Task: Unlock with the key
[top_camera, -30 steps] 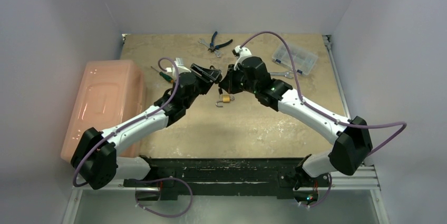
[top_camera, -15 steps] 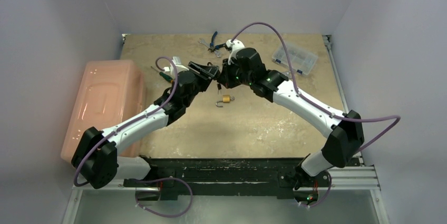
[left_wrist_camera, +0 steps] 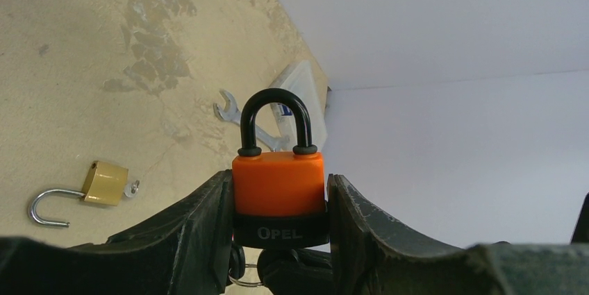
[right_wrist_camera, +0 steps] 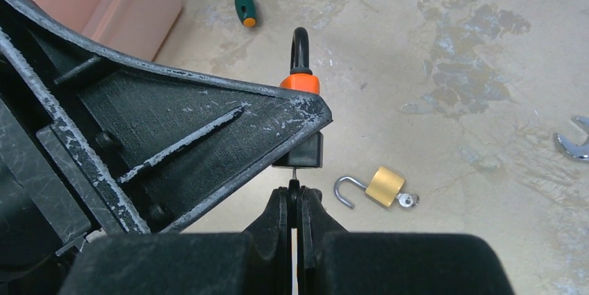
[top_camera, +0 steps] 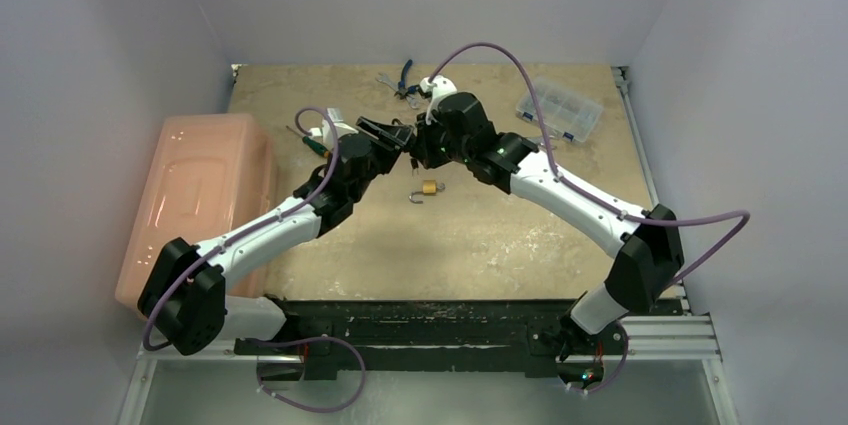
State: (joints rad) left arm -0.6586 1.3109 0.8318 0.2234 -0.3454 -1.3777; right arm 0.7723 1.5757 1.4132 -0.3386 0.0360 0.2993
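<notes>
Glossy orange-and-black padlock (left_wrist_camera: 278,185) clamped in scuffed left gripper (top_camera: 392,135), right gripper (right_wrist_camera: 296,194) pinching thin metal key (right_wrist_camera: 294,172), edged toward table's far edge.

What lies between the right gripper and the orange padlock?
In the right wrist view, only the thin key blade spans that short gap, from the right gripper up to the base of the orange padlock.

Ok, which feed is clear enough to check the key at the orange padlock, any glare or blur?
Left wrist: orange padlock sharp, evenly lit, no glare, but its underside sits in dark shadow. Right wrist: key is only a thin sliver; a left finger hides most of the lock. Top external: black on black there, too small to tell.
</notes>
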